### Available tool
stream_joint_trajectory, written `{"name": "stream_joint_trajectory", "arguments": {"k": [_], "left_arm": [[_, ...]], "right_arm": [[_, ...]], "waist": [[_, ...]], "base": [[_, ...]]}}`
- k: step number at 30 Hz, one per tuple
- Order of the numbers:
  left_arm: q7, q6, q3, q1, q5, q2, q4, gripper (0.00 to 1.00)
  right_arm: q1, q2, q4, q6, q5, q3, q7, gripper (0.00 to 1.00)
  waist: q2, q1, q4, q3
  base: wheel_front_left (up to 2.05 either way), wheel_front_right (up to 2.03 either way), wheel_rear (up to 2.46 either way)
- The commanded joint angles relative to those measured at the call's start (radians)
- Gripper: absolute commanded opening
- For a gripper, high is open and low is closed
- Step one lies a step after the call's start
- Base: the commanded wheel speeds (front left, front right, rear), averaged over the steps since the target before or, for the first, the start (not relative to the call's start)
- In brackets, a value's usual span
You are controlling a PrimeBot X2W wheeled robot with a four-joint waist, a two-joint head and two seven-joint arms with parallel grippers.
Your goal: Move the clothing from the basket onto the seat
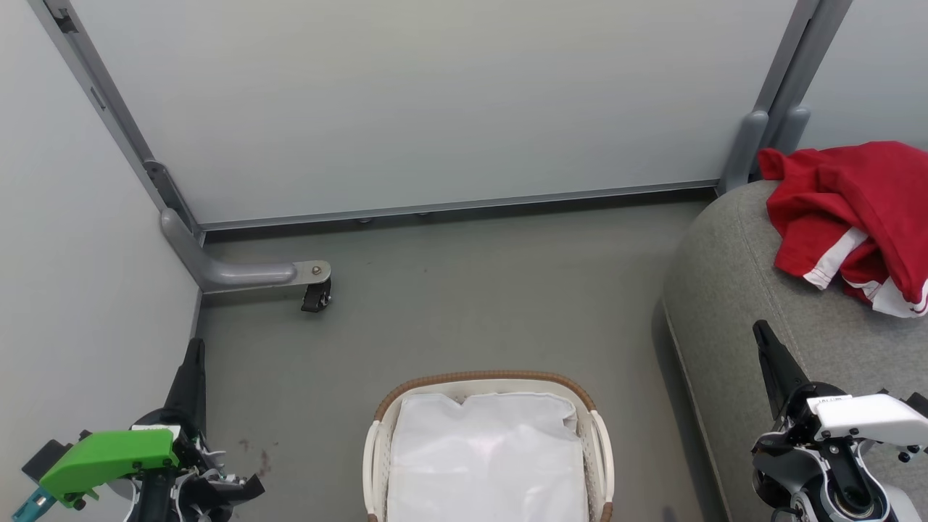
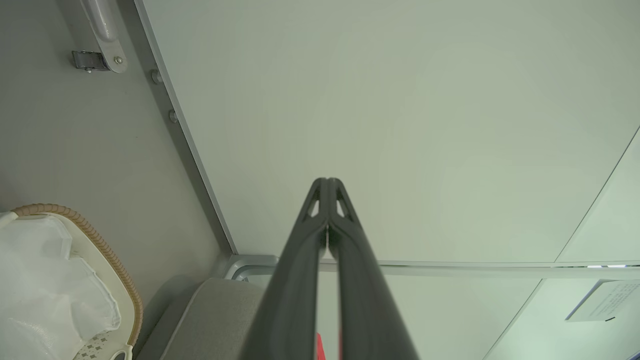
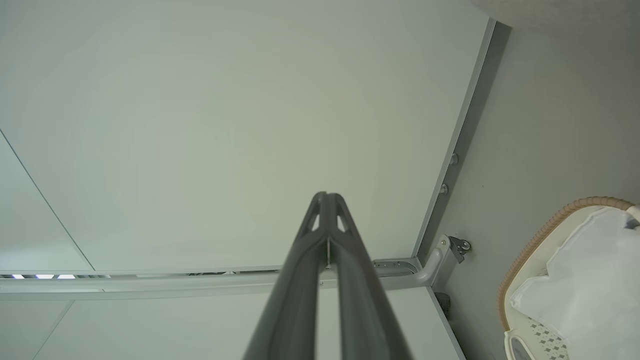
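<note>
Head view: the clothing (image 1: 855, 196), a crumpled heap of red fabric with white trim, lies on top of the grey seat (image 1: 732, 290) at the right edge, partly cut off by the frame. The basket (image 1: 486, 377) stands on the grey floor (image 1: 471, 304) at the bottom centre, well apart from the clothing and just left of the seat, with its white liner (image 1: 486, 449) spread across the inside. The left end effector (image 1: 194, 346) sits at the lower left with its dark fingers pressed together and pointing up, gripping nothing. The right end effector (image 1: 759, 328) sits at the lower right in front of the seat, also pinched together and gripping nothing. A pale panel (image 1: 435, 109) closes off the far side, and a caster (image 1: 317, 296) on a grey bracket rests on the floor near the left corner.

In the left wrist view, the left end effector's tips (image 2: 327, 182) meet against the panel, with the basket rim (image 2: 100, 245) to their left. In the right wrist view, the right end effector's tips (image 3: 327, 196) likewise meet.
</note>
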Motion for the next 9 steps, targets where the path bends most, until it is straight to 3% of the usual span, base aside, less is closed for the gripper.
{"name": "stream_joint_trajectory", "arguments": {"k": [1,9], "left_arm": [[0.003,-0.006,0.002,-0.009,-0.003,0.005,-0.001,0.00],[0.003,-0.006,0.002,-0.009,-0.003,0.005,0.000,0.00]], "right_arm": [[0.011,-0.006,-0.003,0.000,0.004,-0.002,0.001,0.00],[0.011,-0.006,-0.003,0.000,0.004,-0.002,0.001,0.00]], "waist": [[0.0000,0.0000,0.000,0.000],[0.0000,0.0000,0.000,0.000]], "base": [[0.00,0.00,0.00],[0.00,0.00,0.00]]}}
